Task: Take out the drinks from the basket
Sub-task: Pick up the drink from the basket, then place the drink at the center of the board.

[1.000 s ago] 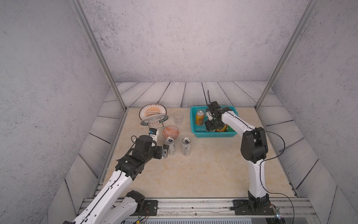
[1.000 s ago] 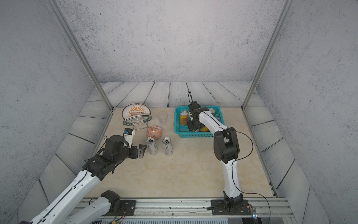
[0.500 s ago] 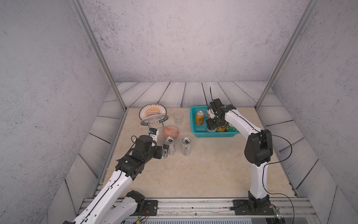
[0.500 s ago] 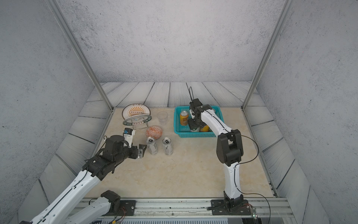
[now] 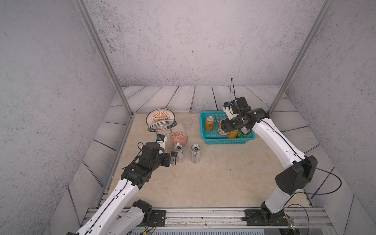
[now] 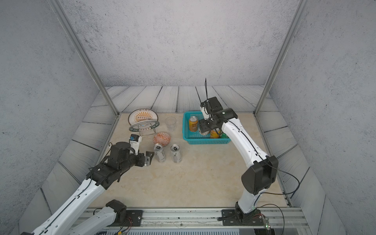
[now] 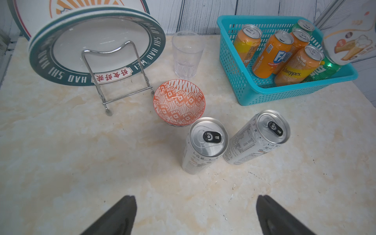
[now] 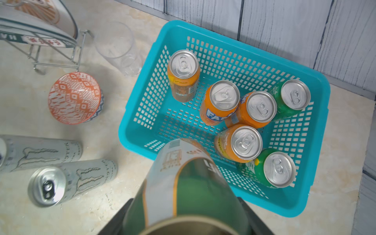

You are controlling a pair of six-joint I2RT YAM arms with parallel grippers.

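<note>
**A:** What is the right gripper [image 5: 227,127] carrying?

**B:** It is clamping the green-and-cream can [image 8: 183,183] by its side wall, jaws partly closed around the body. It is holding the can in the air over the teal basket [image 8: 284,205].

**A:** And what is waiting underneath it?

**B:** Four orange cans [image 8: 221,101] and two green cans [image 8: 274,168] are standing upright in the basket. One orange can is standing apart from the other five, which are crowding together.

**A:** Is the left gripper [image 7: 194,203] doing anything?

**B:** It is hanging wide open and holding nothing. Two white Monster cans [image 7: 205,146] are standing on the table [image 7: 81,162] just ahead of it, side by side.

**A:** How are these cans going to behave?

**B:** I am guessing they are sealed and full, since the tabs are lying flat. That makes them fairly heavy for their size and stiff enough under a squeeze. The printed aluminium is looking smooth and slippery, though, and thin walls dent under hard pinching.

**A:** So where should the jaws be biting?

**B:** Across the middle of the body, below the shoulder. In the crowded cluster I am seeing little room for fingers, so the outermost can looks the easiest pick.
</note>
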